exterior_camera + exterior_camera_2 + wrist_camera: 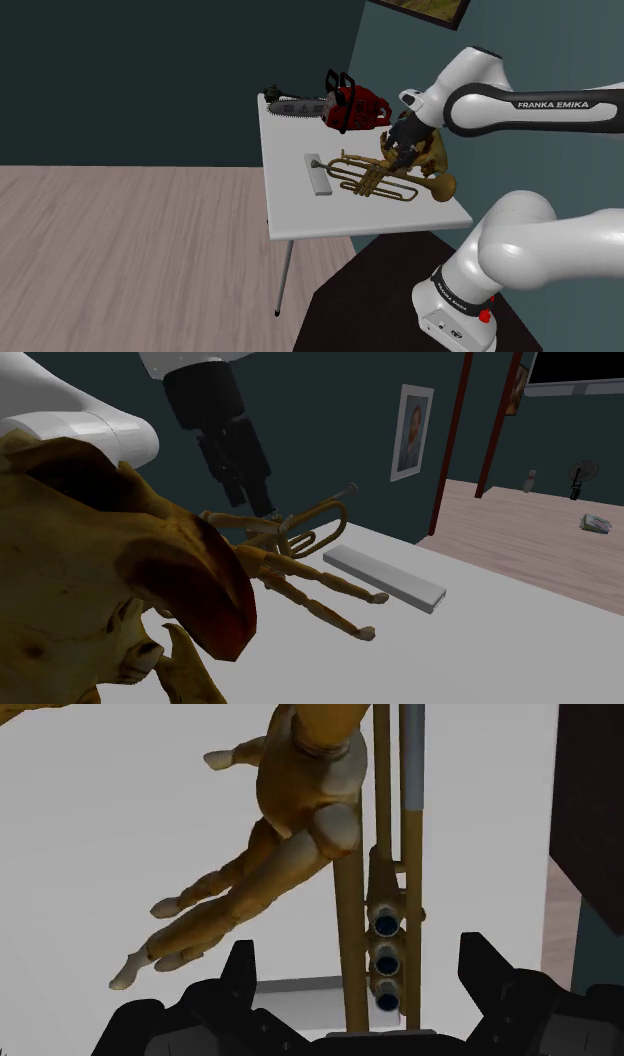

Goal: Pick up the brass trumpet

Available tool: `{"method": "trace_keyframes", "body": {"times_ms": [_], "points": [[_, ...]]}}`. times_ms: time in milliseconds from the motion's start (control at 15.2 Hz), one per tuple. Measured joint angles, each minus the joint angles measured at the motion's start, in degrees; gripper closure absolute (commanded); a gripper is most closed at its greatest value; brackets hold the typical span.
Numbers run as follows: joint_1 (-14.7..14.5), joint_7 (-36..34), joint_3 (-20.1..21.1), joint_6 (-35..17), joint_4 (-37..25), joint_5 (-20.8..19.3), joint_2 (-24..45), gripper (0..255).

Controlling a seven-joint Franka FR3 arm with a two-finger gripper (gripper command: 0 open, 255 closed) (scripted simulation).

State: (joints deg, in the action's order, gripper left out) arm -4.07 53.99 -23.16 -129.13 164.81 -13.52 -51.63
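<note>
Trumpet [385,934]: flat on table [300,215], valve block between the gripper's [357,956] wide-open, empty fingers. Wooden hand [290,804] lies against the tubing. Advice: descend straight, close across the valves, and avoid the wooden hand.

"FRANKA EMIKA" stands in white capitals on the dark band of the arm [550,103], at the shoulder view's right. Lettering on its lower ring [455,288] is too small to read.
</note>
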Motion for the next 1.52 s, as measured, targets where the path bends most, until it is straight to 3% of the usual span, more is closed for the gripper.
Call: {"method": "trace_keyframes", "body": {"times_ms": [66,132,396,462,1122,1518], "points": [[-1.1,0.4,-0.7,-1.1,1.0,-0.1,-0.8,0],[2.2,0.4,-0.3,-2.0,1.0,-0.5,1.9,0],[-0.6,1.4,-0.5,-6.6,3.8,-0.3,5.2,0],[-0.7,1.5,-0.5,-7.0,4.0,-0.3,5.5,255],[-0.8,1.6,-0.6,-7.4,4.1,-0.4,5.7,255],[-1.0,1.0,1.1,-2.2,1.5,0.7,3.8,255]]}}
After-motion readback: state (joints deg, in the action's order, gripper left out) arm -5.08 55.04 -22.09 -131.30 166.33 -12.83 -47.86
